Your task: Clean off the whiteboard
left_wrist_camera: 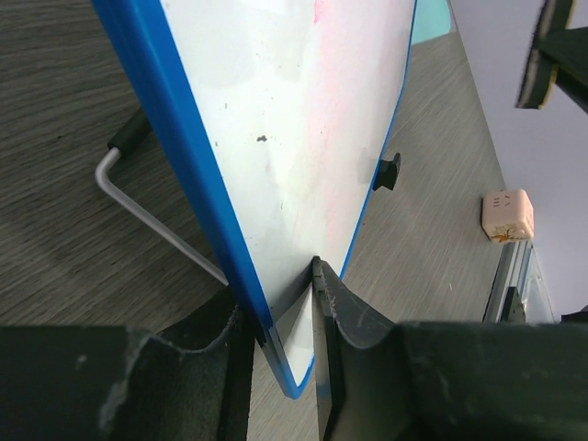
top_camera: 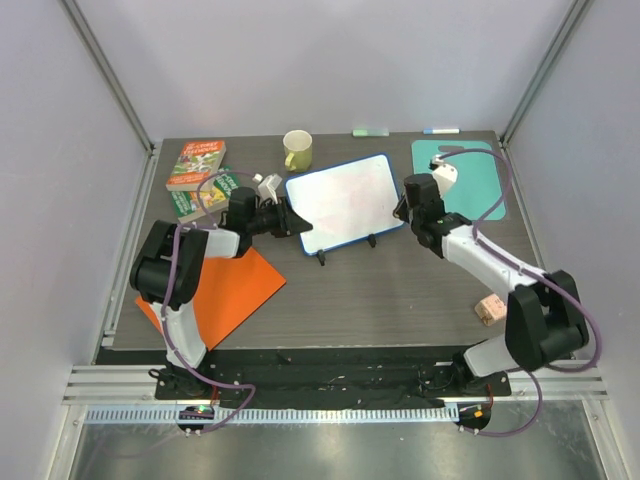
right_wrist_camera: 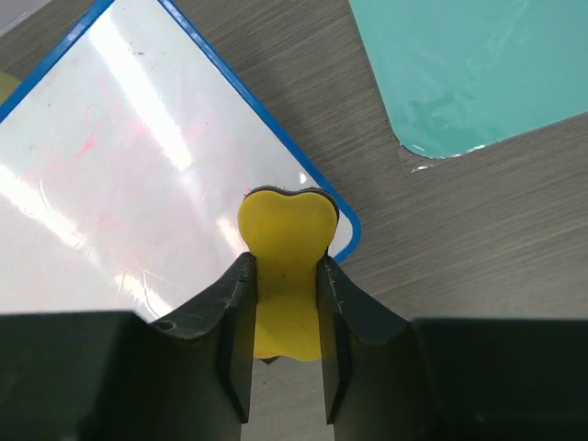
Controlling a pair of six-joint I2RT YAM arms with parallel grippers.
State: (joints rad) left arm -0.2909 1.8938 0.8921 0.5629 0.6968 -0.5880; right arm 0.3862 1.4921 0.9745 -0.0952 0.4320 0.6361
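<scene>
Two grippers flank the whiteboard [top_camera: 345, 200], which stands tilted on the tabletop [top_camera: 400, 290] between them. The left gripper [left_wrist_camera: 276, 294] pinches its blue-framed edge. The right gripper [right_wrist_camera: 285, 266] clamps a yellow pad [right_wrist_camera: 285, 220], whose tip overlaps the board's corner just ahead.

- A dark wood-grain table [top_camera: 400, 290] lay under the left gripper [top_camera: 291, 221] and the right gripper [top_camera: 402, 209].
- Plain pale walls [top_camera: 330, 60] rose beyond both, with metal posts [top_camera: 105, 65] at the corners.

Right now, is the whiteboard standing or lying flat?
The whiteboard stands tilted on its black feet; the left gripper clamps its edge.
</scene>
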